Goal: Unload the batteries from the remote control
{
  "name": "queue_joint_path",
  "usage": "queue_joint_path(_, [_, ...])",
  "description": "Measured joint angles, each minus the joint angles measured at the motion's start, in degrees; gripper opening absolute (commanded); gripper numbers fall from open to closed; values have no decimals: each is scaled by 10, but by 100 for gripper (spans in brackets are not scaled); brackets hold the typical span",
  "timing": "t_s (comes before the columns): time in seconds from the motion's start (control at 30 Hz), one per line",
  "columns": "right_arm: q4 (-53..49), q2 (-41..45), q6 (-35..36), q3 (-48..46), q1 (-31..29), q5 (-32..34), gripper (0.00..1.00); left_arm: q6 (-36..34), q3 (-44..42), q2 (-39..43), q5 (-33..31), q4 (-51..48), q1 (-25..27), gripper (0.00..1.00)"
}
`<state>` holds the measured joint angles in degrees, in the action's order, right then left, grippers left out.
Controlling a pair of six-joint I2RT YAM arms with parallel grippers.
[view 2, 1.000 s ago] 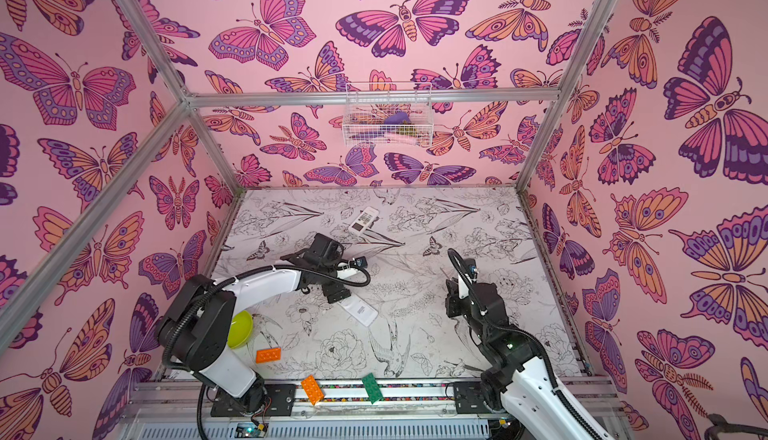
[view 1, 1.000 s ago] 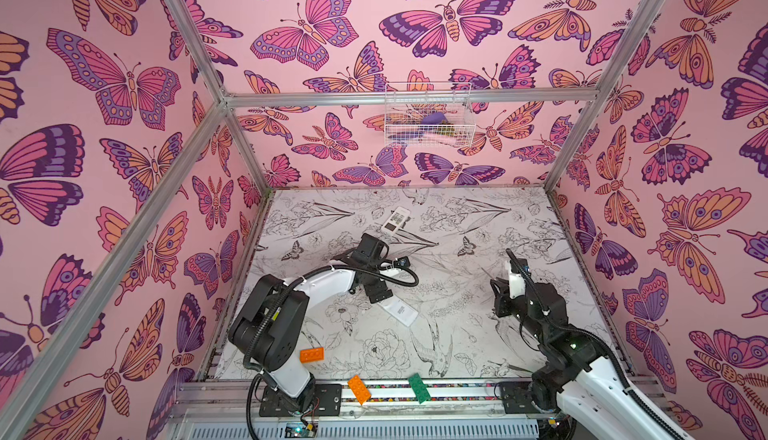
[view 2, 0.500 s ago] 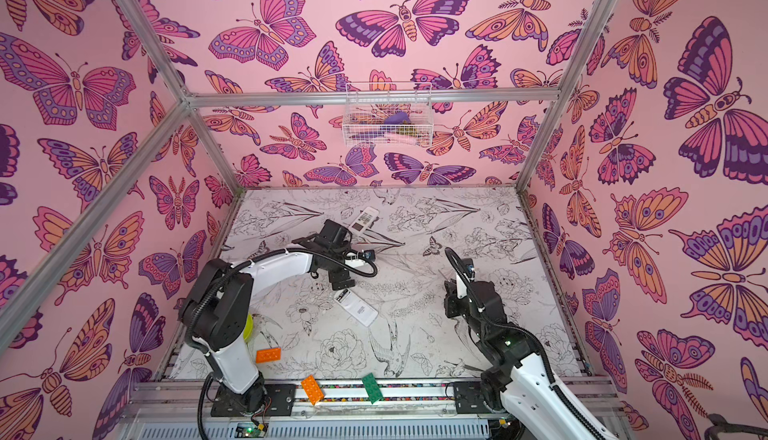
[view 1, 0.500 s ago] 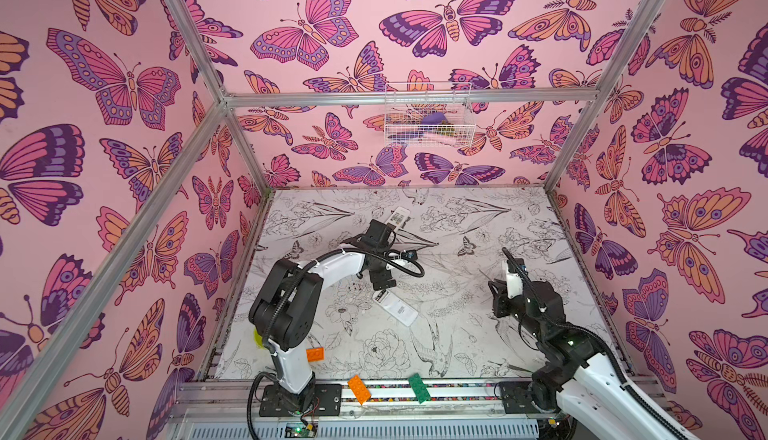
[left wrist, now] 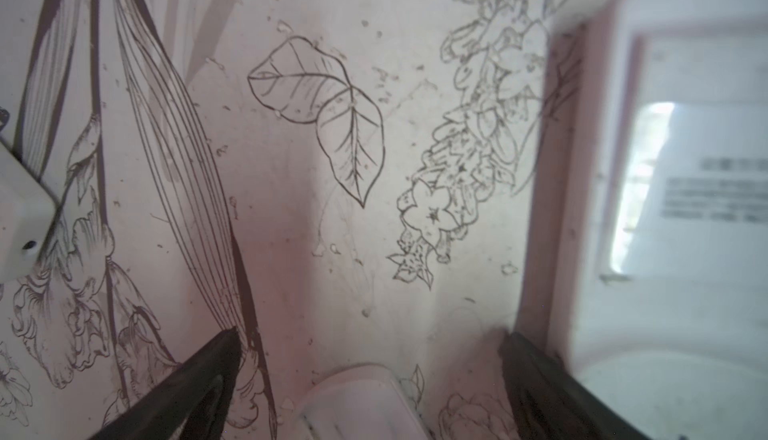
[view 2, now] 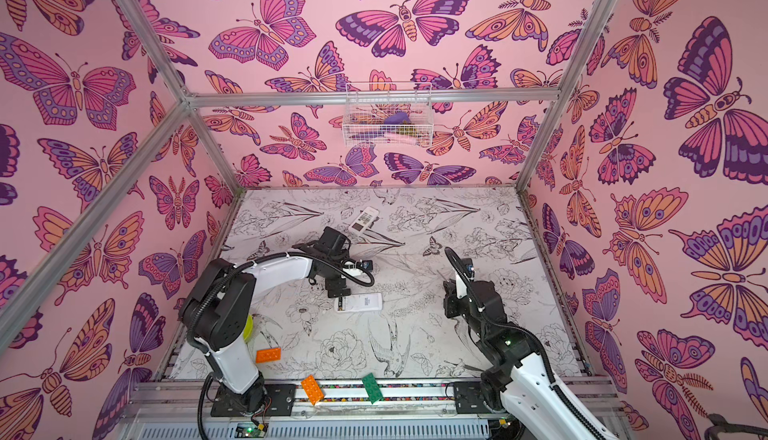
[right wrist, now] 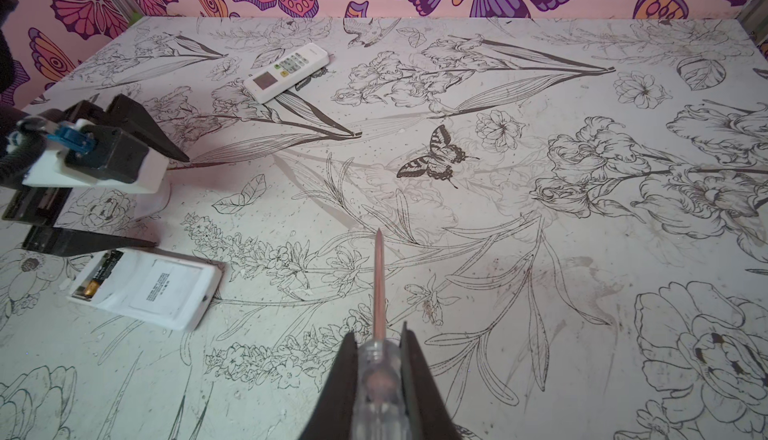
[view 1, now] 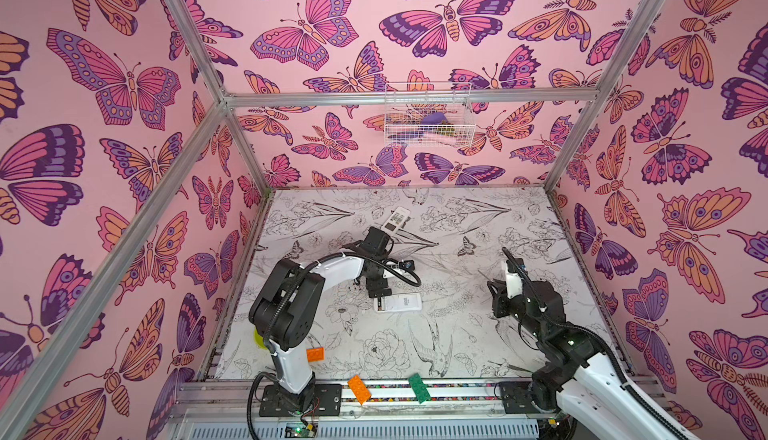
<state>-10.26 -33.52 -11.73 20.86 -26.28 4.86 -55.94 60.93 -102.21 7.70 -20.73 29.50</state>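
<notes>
Left gripper [left wrist: 368,340], spread wide, has the remote [left wrist: 685,209] outside one finger (right gripper [right wrist: 378,340] clamps a screwdriver [right wrist: 379,275]): closing may grasp nothing.

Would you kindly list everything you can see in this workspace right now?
face-down remote: 1, white, mid-table, battery bay open
face-up remote: 1, white, near the back
batteries: count unclear, black and gold, in the open bay
screwdriver: 1, clear handle, in the right gripper
orange bricks: 2, front
green brick: 1, front rail
bowl: 1, yellow-green, behind the left arm
basket: 1, white wire, back wall
left gripper: open, beside the face-down remote
right gripper: shut on the screwdriver
</notes>
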Motion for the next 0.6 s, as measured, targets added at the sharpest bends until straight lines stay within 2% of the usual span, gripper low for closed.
queue_joint_path(0.27, [3,-19,-2,0,0,-7,0,11,-17,40,0,-5,-2,100])
queue_joint_path(0.6, [14,-30,-14,2,0,-17,0,136,-43,141,28,-42,1,100])
